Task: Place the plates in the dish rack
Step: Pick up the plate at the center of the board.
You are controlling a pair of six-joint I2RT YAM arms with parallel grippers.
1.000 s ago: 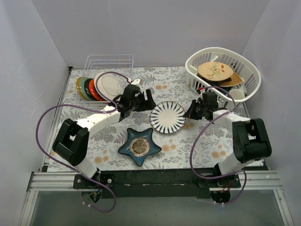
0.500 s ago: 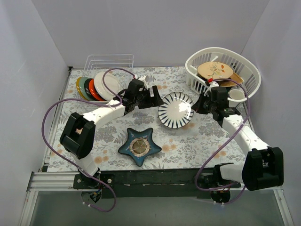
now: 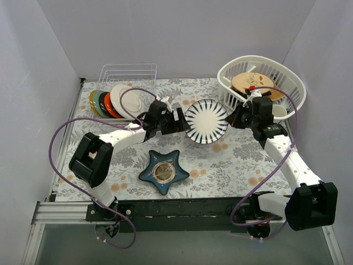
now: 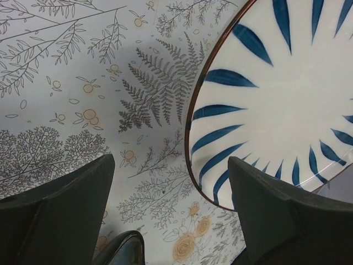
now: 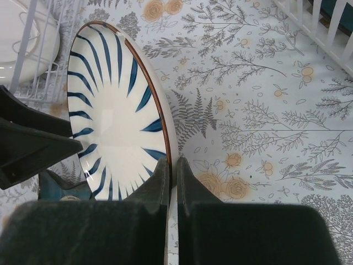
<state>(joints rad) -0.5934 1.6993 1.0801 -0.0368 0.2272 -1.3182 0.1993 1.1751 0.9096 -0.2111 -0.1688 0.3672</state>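
Blue-striped plate (image 5: 110, 110), rim inside right pincer (image 5: 172, 165)

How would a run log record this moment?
right gripper: shut on striped plate, tilted | left gripper: open at plate's edge | dish rack: partly loaded

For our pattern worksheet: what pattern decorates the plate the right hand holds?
The plate: white, dark blue radiating stripes, brown rim; clearest in right wrist view.
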